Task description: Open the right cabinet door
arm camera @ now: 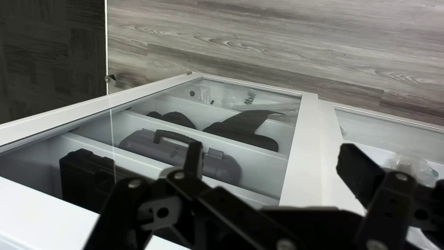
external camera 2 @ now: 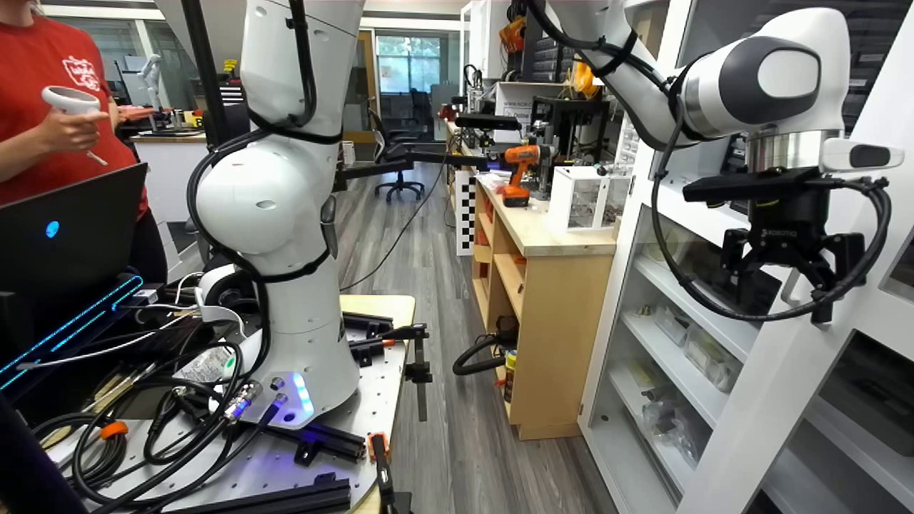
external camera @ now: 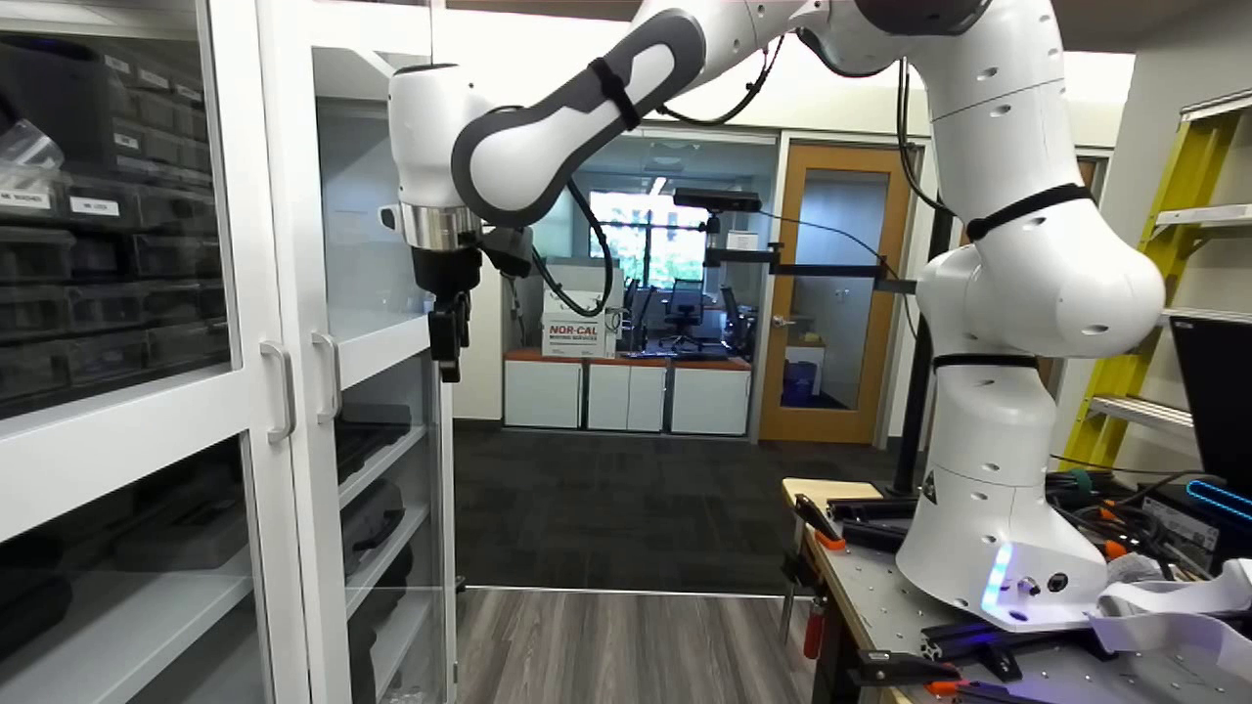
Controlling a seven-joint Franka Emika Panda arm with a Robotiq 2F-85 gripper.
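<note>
The right cabinet door [external camera: 386, 348] has a white frame and clear glass and looks shut. It also shows in another exterior view [external camera 2: 882, 314] and the wrist view [arm camera: 303, 149], with dark cases behind the glass. Its slim vertical handle [external camera: 335, 379] shows in an exterior view; I cannot make it out in the wrist view. My gripper [external camera: 450, 372] points down in front of the doors, apart from that handle. It is open and empty in an exterior view [external camera 2: 782, 300] and the wrist view [arm camera: 274, 152], where its fingers span the meeting door frames.
The matching left door [external camera: 249, 411], with its own handle [external camera: 284, 391], stands beside it, also shut. The robot table [external camera: 880, 587] with clamps faces the cabinet across a strip of wood floor [external camera: 587, 645]. A wooden counter [external camera 2: 564, 343] adjoins the cabinet. A person [external camera 2: 57, 107] holds a controller.
</note>
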